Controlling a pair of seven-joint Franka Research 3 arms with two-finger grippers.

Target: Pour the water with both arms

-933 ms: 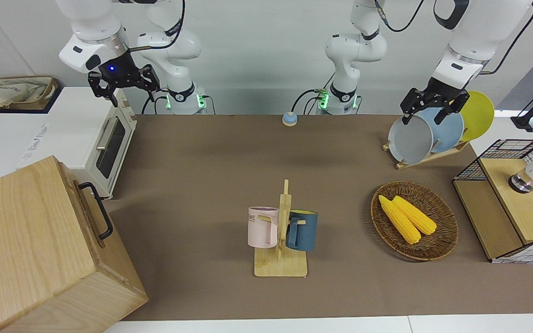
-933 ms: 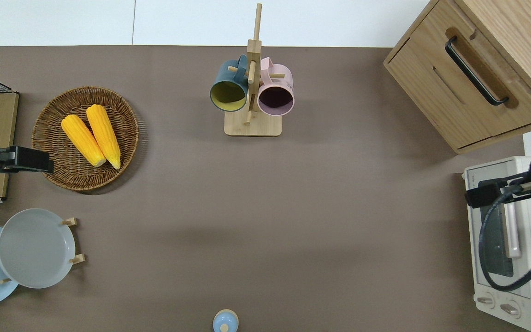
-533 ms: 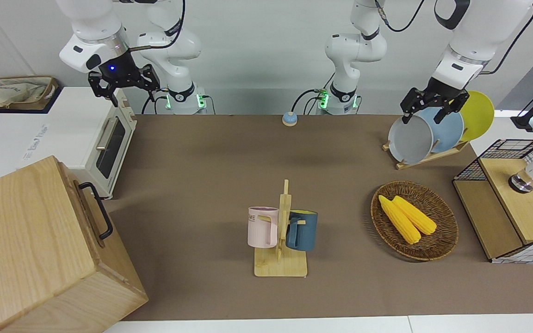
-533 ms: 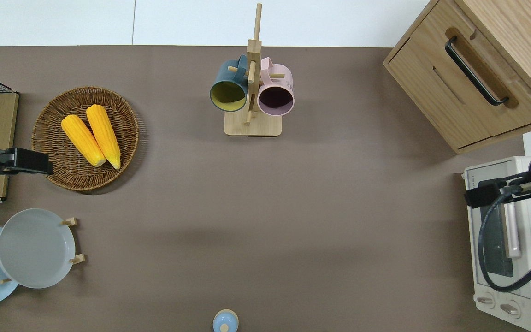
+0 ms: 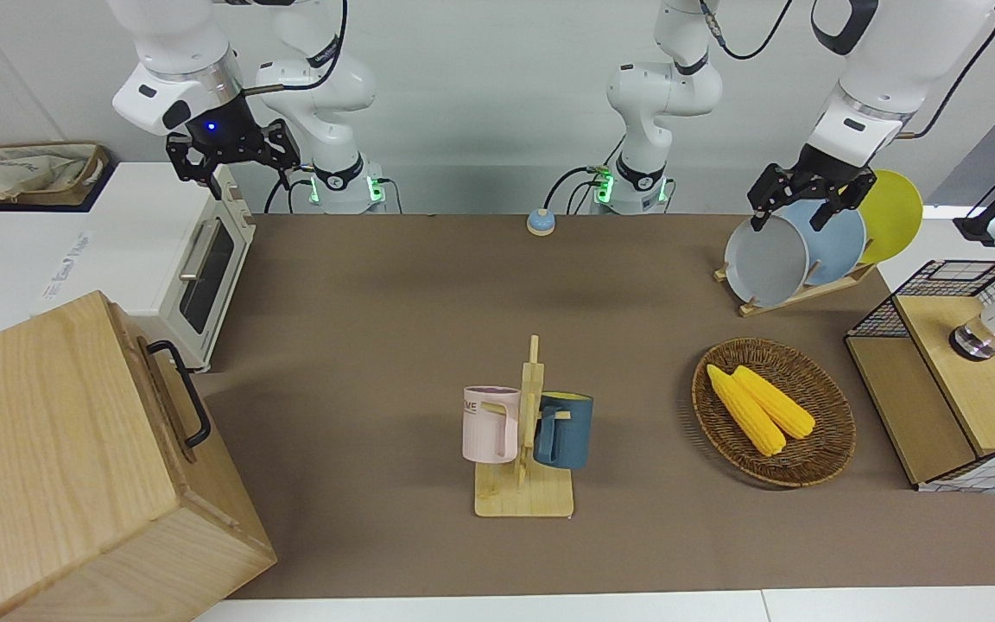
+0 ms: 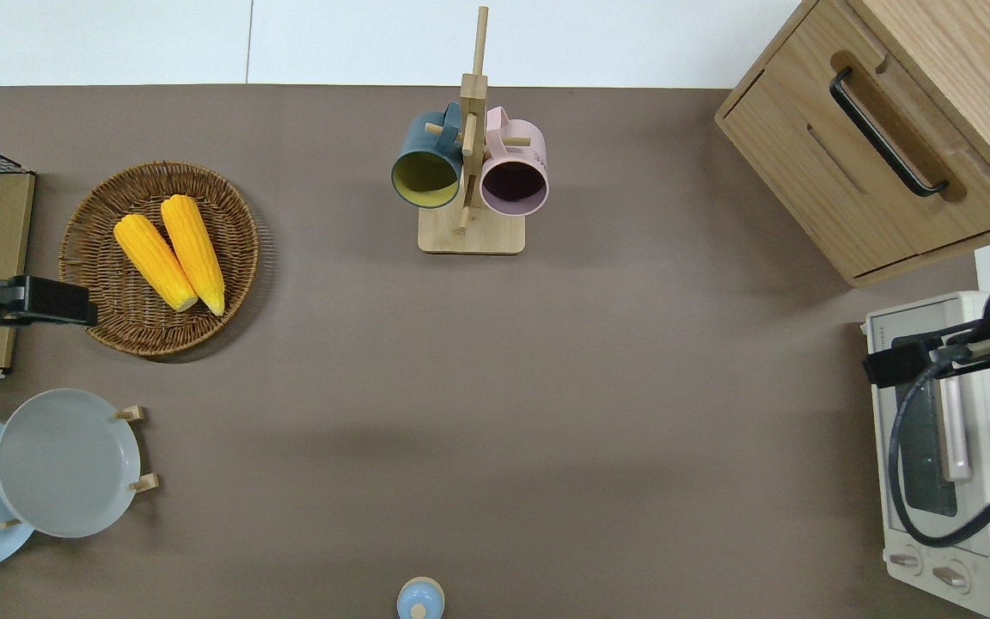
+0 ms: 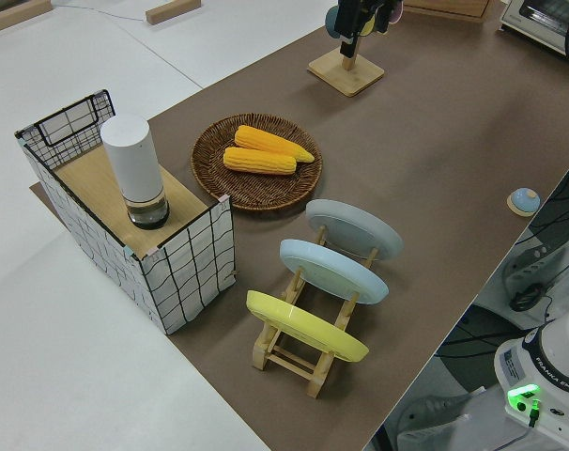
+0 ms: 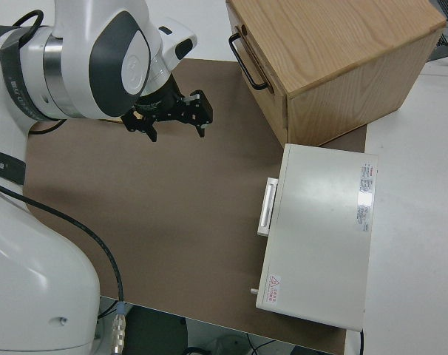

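Note:
No water shows in any view. My right gripper (image 5: 232,162) hangs open in the air over the front edge of the white toaster oven (image 6: 942,447); the right side view shows the right gripper (image 8: 177,132) with its fingers spread and nothing between them. My left gripper (image 5: 794,213) hangs open and empty over the gap between the wicker basket (image 6: 100,331) and the wire-sided shelf box (image 7: 186,268). A pink mug (image 5: 491,423) and a dark blue mug (image 5: 565,430) hang on a wooden mug tree (image 5: 525,499) at mid-table. A white cylinder bottle (image 7: 134,169) stands in the shelf box.
A wooden cabinet (image 5: 57,466) with a black handle stands at the right arm's end, farther from the robots than the oven. A rack (image 7: 299,362) holds grey, blue and yellow plates. Two corn cobs (image 5: 761,406) lie in the basket. A small blue knob (image 5: 541,223) sits near the robots.
Both grippers have drifted only slightly, the right one a little to the right in the front view. Both stay open and empty. Nothing on the table has moved.

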